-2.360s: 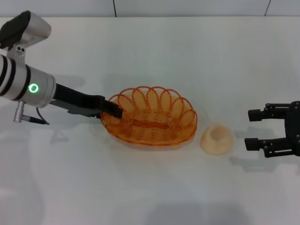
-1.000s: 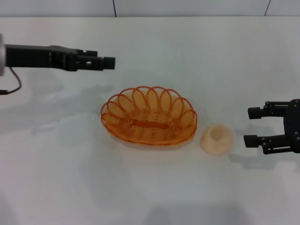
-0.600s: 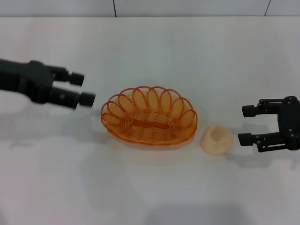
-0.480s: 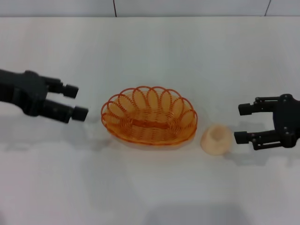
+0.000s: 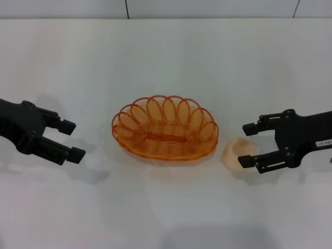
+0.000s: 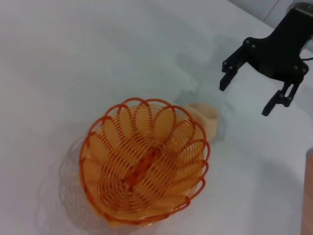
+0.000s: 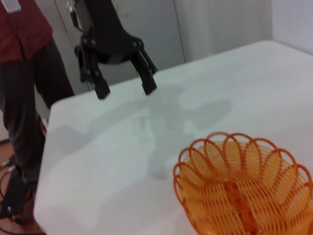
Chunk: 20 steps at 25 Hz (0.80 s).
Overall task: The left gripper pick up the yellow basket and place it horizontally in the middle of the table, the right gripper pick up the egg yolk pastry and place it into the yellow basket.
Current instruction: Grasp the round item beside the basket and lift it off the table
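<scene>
The yellow basket (image 5: 165,129) lies lengthwise in the middle of the white table (image 5: 166,207); it also shows in the left wrist view (image 6: 144,164) and the right wrist view (image 7: 244,188). It is empty. The egg yolk pastry (image 5: 236,151) sits on the table just right of the basket, also seen in the left wrist view (image 6: 203,115). My right gripper (image 5: 246,145) is open, with its two fingers still above the pastry's right part. My left gripper (image 5: 72,140) is open and empty, well left of the basket. The pastry is out of the right wrist view.
A person in a red top (image 7: 24,73) stands beyond the table's edge on my left side. The left wrist view shows my right gripper (image 6: 244,98) farther off, and the right wrist view shows my left gripper (image 7: 126,88).
My left gripper let go of the basket's left rim, lifted away and drew back to the left. My right gripper moved left until its open fingers were above the pastry. Basket and pastry stayed put.
</scene>
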Available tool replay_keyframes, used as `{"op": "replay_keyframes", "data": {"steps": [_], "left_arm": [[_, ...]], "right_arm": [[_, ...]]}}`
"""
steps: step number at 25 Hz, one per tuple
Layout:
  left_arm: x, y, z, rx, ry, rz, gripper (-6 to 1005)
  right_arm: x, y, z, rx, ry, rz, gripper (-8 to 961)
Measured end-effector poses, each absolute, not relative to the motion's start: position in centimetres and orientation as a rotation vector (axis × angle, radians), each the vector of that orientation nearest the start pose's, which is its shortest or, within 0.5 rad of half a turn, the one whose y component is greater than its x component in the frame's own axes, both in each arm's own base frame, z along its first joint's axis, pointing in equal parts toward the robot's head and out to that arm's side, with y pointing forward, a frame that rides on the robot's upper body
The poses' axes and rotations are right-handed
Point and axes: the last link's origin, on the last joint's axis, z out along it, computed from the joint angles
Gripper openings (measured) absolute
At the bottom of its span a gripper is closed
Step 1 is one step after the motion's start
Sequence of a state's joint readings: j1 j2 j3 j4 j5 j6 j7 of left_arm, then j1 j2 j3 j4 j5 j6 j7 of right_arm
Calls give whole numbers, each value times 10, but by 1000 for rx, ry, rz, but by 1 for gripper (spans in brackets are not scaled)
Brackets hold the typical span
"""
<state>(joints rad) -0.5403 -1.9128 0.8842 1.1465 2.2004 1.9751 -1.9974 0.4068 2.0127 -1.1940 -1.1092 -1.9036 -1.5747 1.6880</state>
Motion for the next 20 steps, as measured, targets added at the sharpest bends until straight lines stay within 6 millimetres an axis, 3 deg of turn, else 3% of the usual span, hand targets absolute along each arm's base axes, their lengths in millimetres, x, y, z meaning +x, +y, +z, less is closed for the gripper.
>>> {"op": "replay_keyframes", "data": {"steps": [20], "left_arm": [[-237,315,83,-3007,-874,-39,879]], "right_arm": [[228,328,-6,-2936,377,132,754]]}}
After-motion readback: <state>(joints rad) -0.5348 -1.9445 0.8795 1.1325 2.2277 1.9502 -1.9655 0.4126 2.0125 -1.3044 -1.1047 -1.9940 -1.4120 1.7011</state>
